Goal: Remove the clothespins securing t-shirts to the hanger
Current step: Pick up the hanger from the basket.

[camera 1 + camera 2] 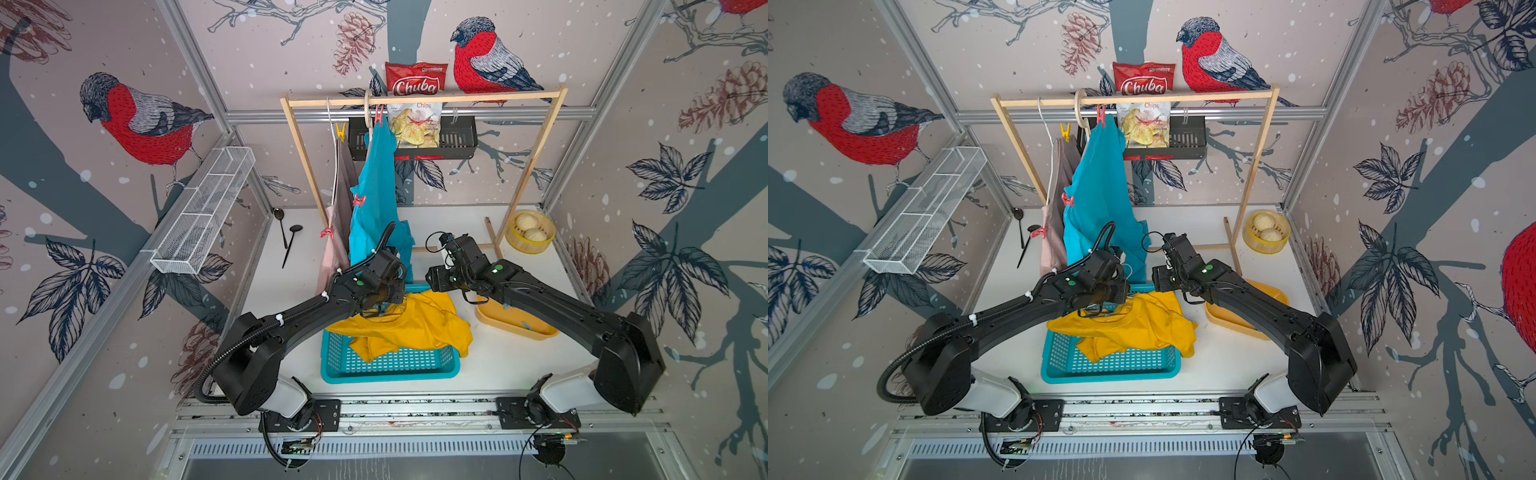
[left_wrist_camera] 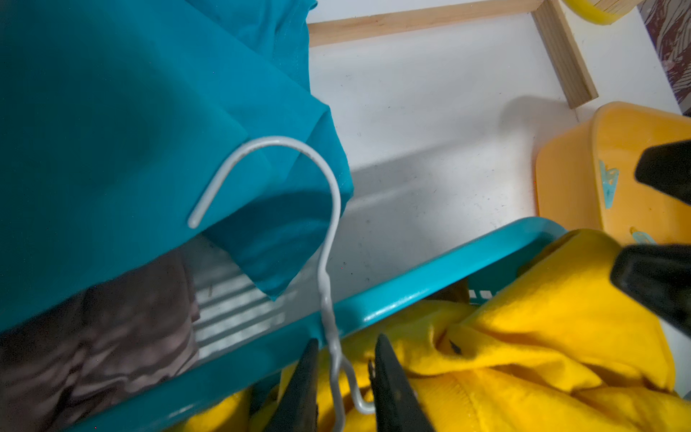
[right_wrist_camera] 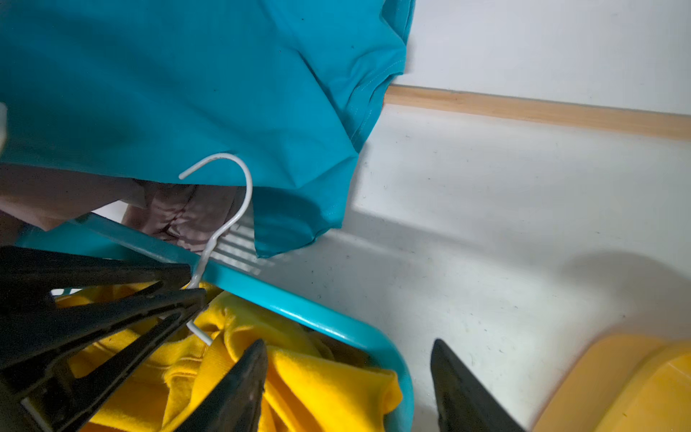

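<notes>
- So, up on the pale wooden rack [image 1: 419, 99] the teal t-shirt [image 1: 376, 174] and pale pink t-shirt [image 1: 332, 249] hang edge-on to the robot, crossways to the rail.
- Pins on them: a yellow plastic clothespin [image 1: 340, 132] high up by the rail, long axis roughly up-and-down. There are red-pink clothespins at the teal shirt's top [image 1: 378, 114] and lower shoulder [image 1: 359, 200], and another on the pink one [image 1: 327, 232].
- The bright yellow t-shirt [image 1: 415, 328] lies crumpled in the teal slotted plastic basket [image 1: 390, 365], spilling over its right rim.
- Its white wire hanger [image 2: 269, 179] pokes neck-first across the basket's far rim, hook pointing toward the rack.
- The left claw [image 2: 346, 359] straddles that neck, tips slightly apart, with gaps showing either side of the wire.
- The right claw [image 3: 347, 381] hovers spread wide, holding nothing, over the basket's far right corner.
- The orange oval plastic tray [image 1: 515, 320] holds light blue clothespins [image 2: 608, 183].
- The round yellow steamer [image 1: 530, 249] holds two buns.
- The black wall basket [image 1: 457, 141] holds a chips bag.
- Bare white bench [image 3: 486, 224] lies between basket, tray and the rack's foot bar. The teal hem hangs just past the far rim.
</notes>
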{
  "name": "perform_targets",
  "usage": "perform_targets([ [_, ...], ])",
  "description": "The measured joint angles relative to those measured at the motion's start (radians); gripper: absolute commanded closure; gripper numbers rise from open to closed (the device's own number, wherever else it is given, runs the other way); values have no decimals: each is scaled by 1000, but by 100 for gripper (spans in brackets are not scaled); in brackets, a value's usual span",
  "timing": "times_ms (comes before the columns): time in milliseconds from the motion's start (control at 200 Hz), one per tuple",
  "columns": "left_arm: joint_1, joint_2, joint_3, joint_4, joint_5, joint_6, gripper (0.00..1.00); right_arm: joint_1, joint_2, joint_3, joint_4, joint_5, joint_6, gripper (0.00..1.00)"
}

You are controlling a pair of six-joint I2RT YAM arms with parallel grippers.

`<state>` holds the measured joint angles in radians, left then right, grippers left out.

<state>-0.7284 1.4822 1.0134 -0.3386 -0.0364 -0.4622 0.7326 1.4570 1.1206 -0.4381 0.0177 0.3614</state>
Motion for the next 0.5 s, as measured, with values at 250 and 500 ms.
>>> perform_targets([
  [250, -11, 5, -6, -17, -8, -2, 73, 0, -2, -4, 18, -11, 0, 31],
  [500, -14, 39, -7, 5, 15, -9, 80, 0, -6, -12, 21, -12, 0, 31],
])
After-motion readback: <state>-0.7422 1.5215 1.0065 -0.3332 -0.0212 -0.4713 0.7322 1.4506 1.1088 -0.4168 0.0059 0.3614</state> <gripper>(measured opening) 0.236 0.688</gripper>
